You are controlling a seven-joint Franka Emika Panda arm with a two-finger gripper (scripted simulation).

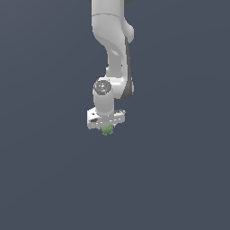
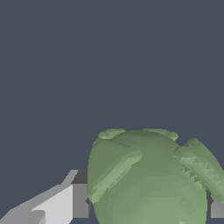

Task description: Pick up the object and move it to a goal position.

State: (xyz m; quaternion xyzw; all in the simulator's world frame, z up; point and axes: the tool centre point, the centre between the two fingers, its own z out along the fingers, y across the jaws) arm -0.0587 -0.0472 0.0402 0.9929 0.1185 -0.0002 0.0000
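The object (image 1: 107,130) is a small, dull green, lumpy ball showing just under the white gripper bar in the exterior view. In the wrist view the object (image 2: 151,179) looms large and sits between the two grey-white fingers (image 2: 65,203). My gripper (image 1: 107,127) points straight down and is shut on the object, one finger pad pressing each side. The fingertips themselves are mostly hidden by the ball and the bar.
The white-grey arm (image 1: 112,40) comes down from the top of the exterior view. Around and below it there is only a plain dark grey-blue ground (image 1: 179,179). No goal marker shows in either view.
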